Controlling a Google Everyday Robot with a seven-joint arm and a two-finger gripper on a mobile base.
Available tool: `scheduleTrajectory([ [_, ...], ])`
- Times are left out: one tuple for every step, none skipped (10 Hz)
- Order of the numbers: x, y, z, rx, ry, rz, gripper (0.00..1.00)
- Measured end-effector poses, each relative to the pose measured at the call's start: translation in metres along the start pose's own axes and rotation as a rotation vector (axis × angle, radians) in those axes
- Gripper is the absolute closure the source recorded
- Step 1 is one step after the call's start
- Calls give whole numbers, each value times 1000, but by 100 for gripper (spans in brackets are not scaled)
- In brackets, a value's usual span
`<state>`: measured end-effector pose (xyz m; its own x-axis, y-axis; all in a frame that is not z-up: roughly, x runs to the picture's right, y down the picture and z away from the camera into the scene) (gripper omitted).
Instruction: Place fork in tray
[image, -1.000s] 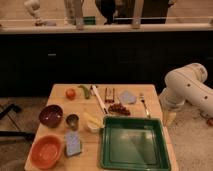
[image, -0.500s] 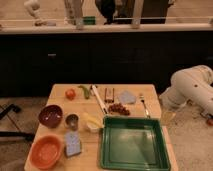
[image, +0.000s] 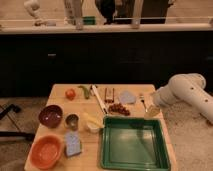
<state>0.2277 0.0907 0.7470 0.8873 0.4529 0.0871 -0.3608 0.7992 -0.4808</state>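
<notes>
Wood forms the pale surface (image: 59, 102), which stands on speckled floor before a long dark cabinet front with a light ledge on top. The tray (image: 132, 150) lies at the near right corner, nothing in it. The fork (image: 143, 102) lies on the surface behind the tray, near the right edge, just beside a blue-grey patch (image: 127, 97). The tool (image: 152, 111) on the white arm hangs at that right edge, close to the fork, jaws wide and holding nothing. Left of the fork, behind the tray, sits a red-brown cluster (image: 119, 108). A long pale stick (image: 99, 100), a yellow piece (image: 91, 121), a metal cup (image: 72, 121), a maroon bowl (image: 51, 116), an orange bowl (image: 46, 151) and a blue sponge (image: 73, 144) fill the left.
</notes>
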Motion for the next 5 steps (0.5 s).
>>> scheduleTrajectory([
  [1,-1,0,2,3,1,20],
  [3,-1,-1,3,4,4,20],
  [1,-1,0,2,4,2,20],
  [1,-1,0,2,3,1,20],
  [2,-1,0,4,3,7,20],
])
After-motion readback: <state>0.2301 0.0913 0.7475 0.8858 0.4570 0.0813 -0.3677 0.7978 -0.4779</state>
